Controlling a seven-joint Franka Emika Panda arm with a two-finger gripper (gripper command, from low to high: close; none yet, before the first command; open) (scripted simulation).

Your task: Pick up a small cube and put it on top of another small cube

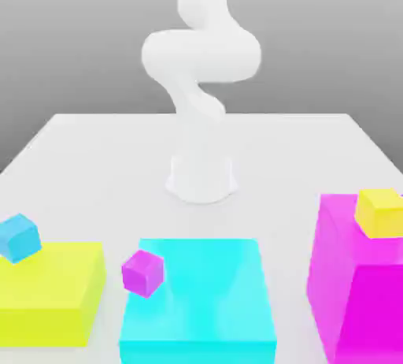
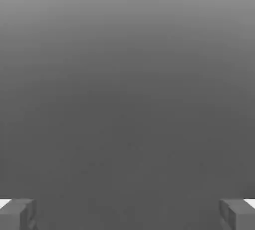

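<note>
Three small cubes show in the exterior view. A blue cube [image 1: 19, 237] sits tilted at the far left corner of a large yellow block [image 1: 55, 291]. A small magenta cube [image 1: 143, 273] is tilted at the left edge of a large cyan block [image 1: 205, 299]. A small yellow cube [image 1: 380, 212] rests on top of a tall magenta block [image 1: 354, 291]. In the hand view my gripper [image 2: 127, 214] is open, its two grey fingertips [image 2: 17, 214] far apart with nothing between them, facing plain grey background.
The white arm [image 1: 201, 63] rises from its base [image 1: 202, 177] at the middle of the white table [image 1: 94, 157] and curls upward. The three large blocks line the table's near side, the magenta one tallest.
</note>
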